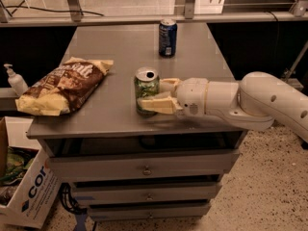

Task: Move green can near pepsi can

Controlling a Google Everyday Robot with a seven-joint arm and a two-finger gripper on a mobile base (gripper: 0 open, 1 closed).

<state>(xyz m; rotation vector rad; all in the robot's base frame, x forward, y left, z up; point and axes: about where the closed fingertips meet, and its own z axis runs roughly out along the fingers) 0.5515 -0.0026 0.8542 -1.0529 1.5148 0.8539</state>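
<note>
The green can (146,88), light green with a silver top, stands upright near the front middle of the grey cabinet top (120,52). My gripper (161,96) reaches in from the right and is shut on the can, one pale finger (156,105) in front of it and one behind. The pepsi can (167,37), dark blue with a silver top, stands upright at the back of the top, well behind the green can and a little to its right.
A brown and yellow chip bag (65,86) lies on the left part of the top. A soap dispenser (15,81) stands off to the left. A cardboard box (26,186) sits on the floor at the lower left. Drawers (144,166) are below the top.
</note>
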